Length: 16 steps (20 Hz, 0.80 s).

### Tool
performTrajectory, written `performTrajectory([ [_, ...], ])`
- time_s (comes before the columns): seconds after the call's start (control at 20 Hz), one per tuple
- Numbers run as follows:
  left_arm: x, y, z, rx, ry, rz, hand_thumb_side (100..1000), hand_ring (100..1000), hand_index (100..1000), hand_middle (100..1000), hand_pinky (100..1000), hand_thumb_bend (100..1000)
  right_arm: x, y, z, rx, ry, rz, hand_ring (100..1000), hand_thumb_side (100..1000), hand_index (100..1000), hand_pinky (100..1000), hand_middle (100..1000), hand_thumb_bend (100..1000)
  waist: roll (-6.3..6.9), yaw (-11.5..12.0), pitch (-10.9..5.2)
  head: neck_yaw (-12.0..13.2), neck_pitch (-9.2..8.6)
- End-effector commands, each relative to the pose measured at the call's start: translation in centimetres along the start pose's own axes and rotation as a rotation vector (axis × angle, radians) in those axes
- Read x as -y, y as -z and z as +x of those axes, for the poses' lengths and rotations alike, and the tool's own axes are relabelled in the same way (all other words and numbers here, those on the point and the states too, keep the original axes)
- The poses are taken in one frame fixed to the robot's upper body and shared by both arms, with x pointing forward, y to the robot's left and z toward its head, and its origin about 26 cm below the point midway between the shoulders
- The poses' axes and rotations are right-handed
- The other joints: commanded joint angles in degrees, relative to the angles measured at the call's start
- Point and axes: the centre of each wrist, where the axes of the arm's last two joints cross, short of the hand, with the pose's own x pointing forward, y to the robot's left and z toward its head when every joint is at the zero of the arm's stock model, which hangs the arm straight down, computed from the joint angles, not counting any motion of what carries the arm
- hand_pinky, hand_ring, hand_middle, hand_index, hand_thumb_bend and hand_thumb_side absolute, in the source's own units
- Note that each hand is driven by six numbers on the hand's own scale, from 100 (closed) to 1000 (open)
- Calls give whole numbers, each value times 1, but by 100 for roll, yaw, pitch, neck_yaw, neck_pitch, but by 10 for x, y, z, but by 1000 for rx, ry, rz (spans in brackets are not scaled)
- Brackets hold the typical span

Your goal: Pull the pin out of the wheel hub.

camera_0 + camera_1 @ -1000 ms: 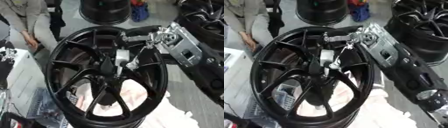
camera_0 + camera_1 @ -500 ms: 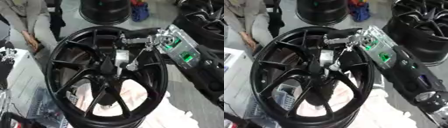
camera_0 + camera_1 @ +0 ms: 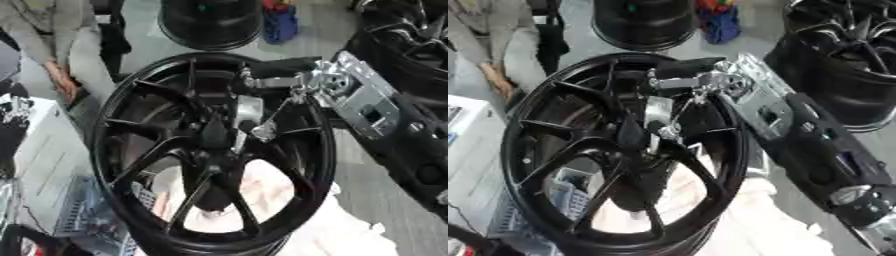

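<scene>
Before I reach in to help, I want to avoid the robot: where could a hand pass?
The wheel's lower and left spoke gaps are open. The hub and upper right rim are crowded by the right hand, fingers reaching the hub. Another wheel blocks the right.

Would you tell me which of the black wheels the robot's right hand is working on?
The big spoked wheel at centre: the right hand reaches over its hub. The wheel at the far top and the wheel at the right edge lie untouched.

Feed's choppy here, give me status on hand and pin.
Right hand at black wheel's hub, fingers curled at the pin. Left hand partly visible. Nothing blocking.
</scene>
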Motion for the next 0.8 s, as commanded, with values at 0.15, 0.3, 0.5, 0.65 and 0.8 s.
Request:
performTrajectory([
  [0.15,-2,6,8,34,11,-4,444,615,775,730,812,228,17,-10,8,6,-55,-67,484,100,565,388,548,100,36,-13,-76,-5,30],
  [0.3,-2,6,8,33,12,-4,444,615,775,730,812,227,24,-15,16,25,-70,-85,484,100,560,388,545,100,31,-32,-87,7,30],
  [0.5,-4,6,7,32,17,-1,444,615,775,730,812,227,41,-27,32,59,-94,-110,484,100,558,388,544,100,18,-77,-116,23,30],
  [0.65,-4,6,7,31,19,-1,444,615,775,730,812,226,54,-38,46,78,-120,-125,483,100,556,387,542,100,5,-110,-136,34,30],
  [0.8,-5,6,7,30,21,-1,445,614,775,730,811,226,62,-46,54,81,-136,-130,484,100,558,388,545,100,-4,-127,-154,39,30],
])
